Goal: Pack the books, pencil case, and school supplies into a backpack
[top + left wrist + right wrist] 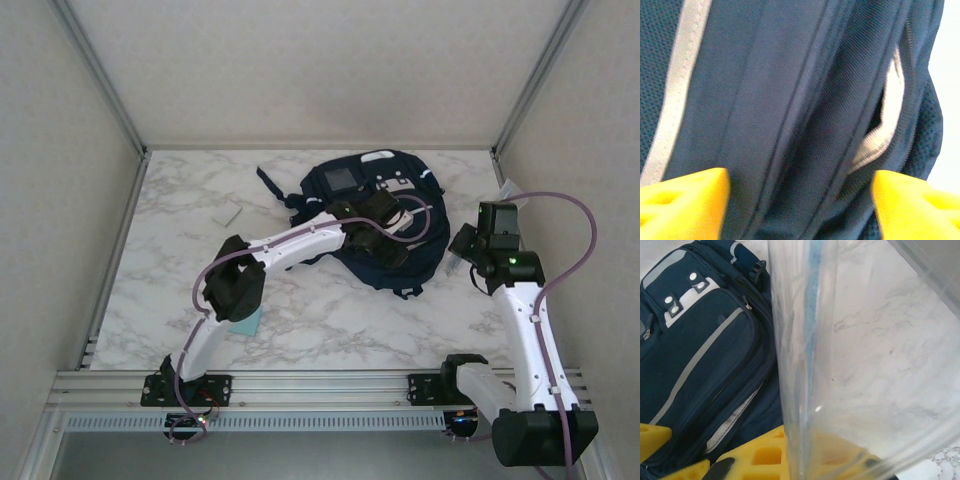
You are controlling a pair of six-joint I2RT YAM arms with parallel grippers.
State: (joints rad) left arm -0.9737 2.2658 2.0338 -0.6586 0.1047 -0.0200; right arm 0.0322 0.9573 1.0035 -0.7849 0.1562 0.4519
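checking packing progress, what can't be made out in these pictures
backpack inside: top view, left arm lies over it; left wrist view blurred
clear packet contents: right wrist view, blurred, cut off at top
light-blue pad: top view, partly under left arm
whitish block: top view, too small

Backpack (418,262): navy, thin pale stripes, grey patch, black straps. Lies flat, front up, far-centre of the worktop. A side zip gapes partly, with pale lining showing (879,135). Clear plastic packet (805,340): bluish stick inside, raised upright just beside the backpack's right side. Light-blue square pad (252,322): flat on the near-left worktop, partly covered. Tiny whitish block (228,214): on the worktop left of the backpack, apart from it.
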